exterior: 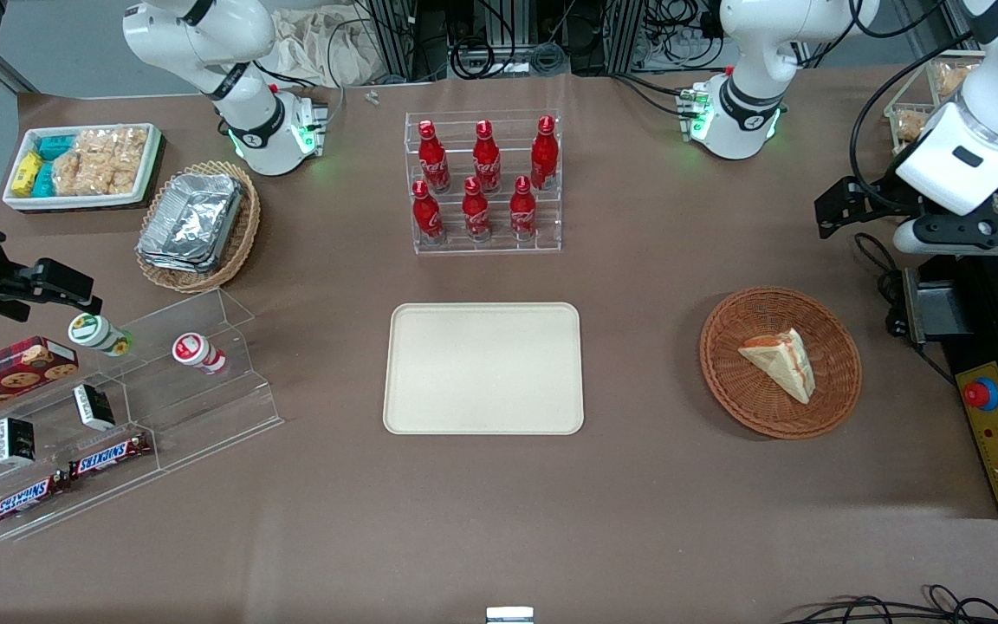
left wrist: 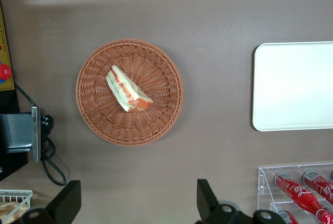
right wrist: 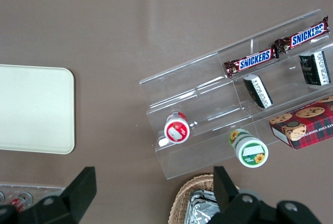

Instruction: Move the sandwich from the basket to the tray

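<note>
The sandwich (exterior: 780,360), a pale bread wedge with red and green filling, lies in the round reddish-brown wicker basket (exterior: 724,347). The empty cream tray (exterior: 483,368) lies flat at the table's middle, beside the basket toward the parked arm's end. My left gripper (exterior: 841,208) hangs high over the table, farther from the front camera than the basket and a little toward the working arm's end. It is open wide and empty. In the left wrist view the gripper (left wrist: 138,203) looks down on the sandwich (left wrist: 126,89), the basket (left wrist: 96,114) and the tray (left wrist: 294,86).
A clear rack of red bottles (exterior: 483,182) stands farther from the front camera than the tray. A yellow control box with a red button (exterior: 997,433) and cables (exterior: 893,286) lie at the working arm's end. A tan basket of foil containers (exterior: 196,225) and a snack shelf (exterior: 118,390) sit at the parked arm's end.
</note>
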Controlling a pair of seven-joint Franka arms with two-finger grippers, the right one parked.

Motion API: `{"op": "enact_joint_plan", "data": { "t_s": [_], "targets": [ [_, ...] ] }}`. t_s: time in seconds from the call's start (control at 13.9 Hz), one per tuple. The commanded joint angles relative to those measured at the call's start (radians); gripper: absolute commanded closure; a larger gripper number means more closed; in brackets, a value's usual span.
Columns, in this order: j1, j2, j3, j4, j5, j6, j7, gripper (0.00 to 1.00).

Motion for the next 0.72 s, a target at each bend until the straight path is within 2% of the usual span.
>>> {"op": "enact_joint_plan", "data": {
  "t_s": [0.0,0.22,0.51,0.65],
  "targets": [
    [-0.009,0.022,0.007,0.050,0.019,-0.079,0.013,0.00],
    [-0.004,0.028,0.008,0.056,0.006,-0.082,-0.062,0.00],
    [0.000,0.085,0.013,0.044,0.014,-0.070,-0.389,0.00],
    [0.025,0.125,0.015,0.035,0.017,-0.068,-0.452,0.00]
  ]
}}
